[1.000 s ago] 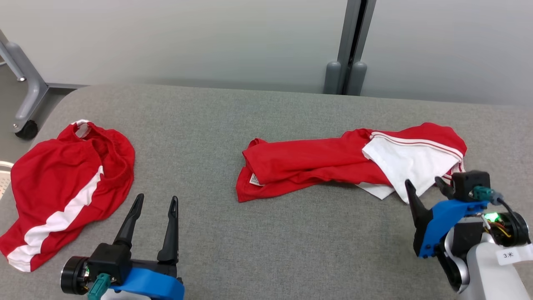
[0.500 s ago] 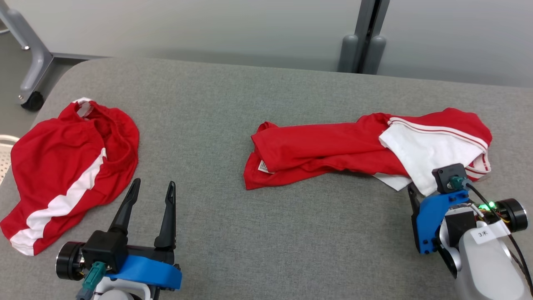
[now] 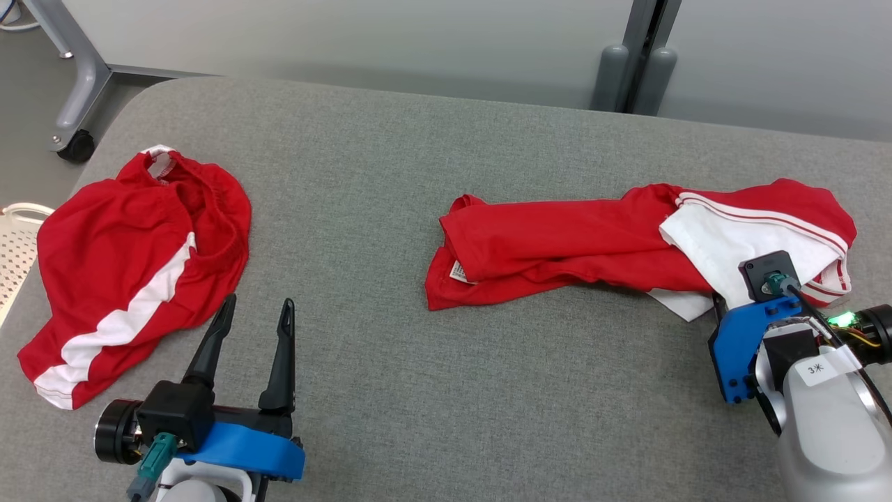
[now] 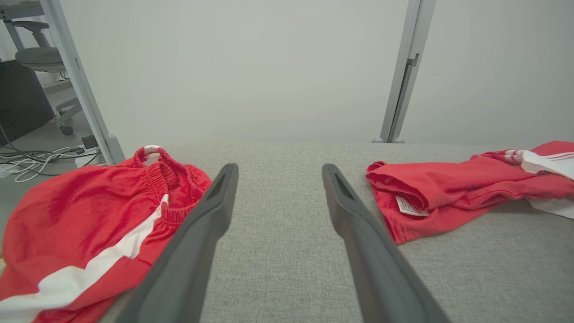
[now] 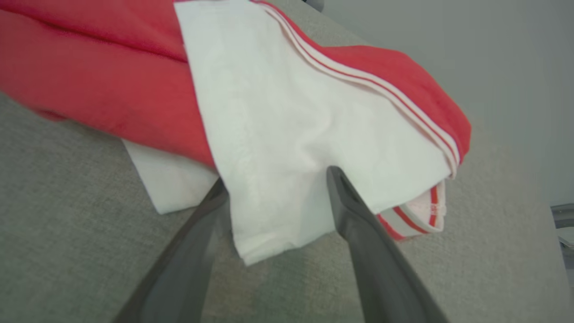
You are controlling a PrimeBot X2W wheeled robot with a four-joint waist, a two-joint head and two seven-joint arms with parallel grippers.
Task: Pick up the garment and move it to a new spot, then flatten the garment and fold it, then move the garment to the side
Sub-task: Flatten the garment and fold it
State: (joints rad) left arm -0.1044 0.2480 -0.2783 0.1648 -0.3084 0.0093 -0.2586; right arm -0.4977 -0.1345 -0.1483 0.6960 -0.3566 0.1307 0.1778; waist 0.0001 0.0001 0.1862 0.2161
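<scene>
Right gripper (image 5: 278,177), fingers apart, straddles the white end of the garment (image 3: 578,244) at frame right; long axis runs left–right; left gripper (image 3: 254,310) well apart.

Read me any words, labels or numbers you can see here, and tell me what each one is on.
"3*" (a 3, then a star-like mark): on the white sticker on the right forearm.
Care tag at the end of the middle garment: printed, but too small to read.
No other text can be read.
</scene>
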